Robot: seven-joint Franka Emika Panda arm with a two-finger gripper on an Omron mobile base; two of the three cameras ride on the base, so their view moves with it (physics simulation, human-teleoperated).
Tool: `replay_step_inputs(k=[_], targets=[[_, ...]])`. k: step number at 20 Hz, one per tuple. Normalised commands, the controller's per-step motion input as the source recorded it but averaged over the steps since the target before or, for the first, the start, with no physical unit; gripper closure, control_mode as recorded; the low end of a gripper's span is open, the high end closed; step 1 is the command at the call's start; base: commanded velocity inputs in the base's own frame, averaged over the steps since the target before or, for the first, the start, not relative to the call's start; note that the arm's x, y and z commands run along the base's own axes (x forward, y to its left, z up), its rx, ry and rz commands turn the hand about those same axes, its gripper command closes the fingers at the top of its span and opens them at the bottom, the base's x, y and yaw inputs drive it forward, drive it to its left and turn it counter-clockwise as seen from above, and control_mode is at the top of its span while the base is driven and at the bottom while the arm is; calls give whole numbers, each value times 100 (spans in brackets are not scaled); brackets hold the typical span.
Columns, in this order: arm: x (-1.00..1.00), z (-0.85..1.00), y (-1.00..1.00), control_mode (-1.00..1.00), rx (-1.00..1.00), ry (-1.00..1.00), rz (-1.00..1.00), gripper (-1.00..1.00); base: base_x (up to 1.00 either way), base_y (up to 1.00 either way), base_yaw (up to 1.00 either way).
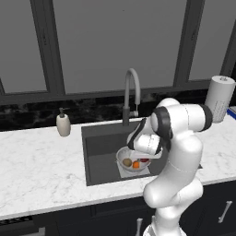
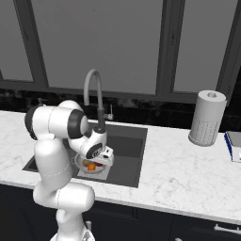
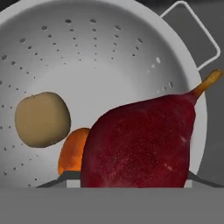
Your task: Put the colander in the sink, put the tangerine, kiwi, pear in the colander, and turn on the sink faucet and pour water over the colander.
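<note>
The silver colander [image 3: 109, 52] sits on the pale panel at the bottom of the dark sink [image 1: 99, 147]. Inside it lie the olive kiwi [image 3: 42, 119] and the orange tangerine [image 3: 73, 151], side by side. The maroon pear [image 3: 140, 144] hangs close above them, stem toward the colander's handle, with my gripper [image 3: 127, 180] shut on it; its fingertips barely show at the pear's sides. From the left base view, my hand hovers over the colander [image 1: 125, 156], with the kiwi [image 1: 127, 162] and the tangerine [image 1: 136, 164] visible in it. The grey gooseneck sink faucet [image 1: 132, 87] stands behind the basin; no water runs.
A beige soap dispenser [image 1: 63, 124] stands on the marble counter left of the sink. A paper towel roll [image 2: 207, 117] and a blue-edged object [image 2: 234, 145] sit to the right. Dark windows and a black backsplash rise behind.
</note>
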Motion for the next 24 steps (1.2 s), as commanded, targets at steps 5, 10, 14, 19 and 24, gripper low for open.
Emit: replay_step_inputs(k=[5,10,14,19,24], targets=[[7,-17,7,-100,0,0,0,100,0,0,0],[0,-1,8,-100,0,0,0,-100,0,0,0],[0,0,2,-100,0,0,0,-100,0,0,0],[0,0,0,-100,0,0,0,-100,0,0,0],[0,0,-2,-100,0,0,0,-100,0,0,0]])
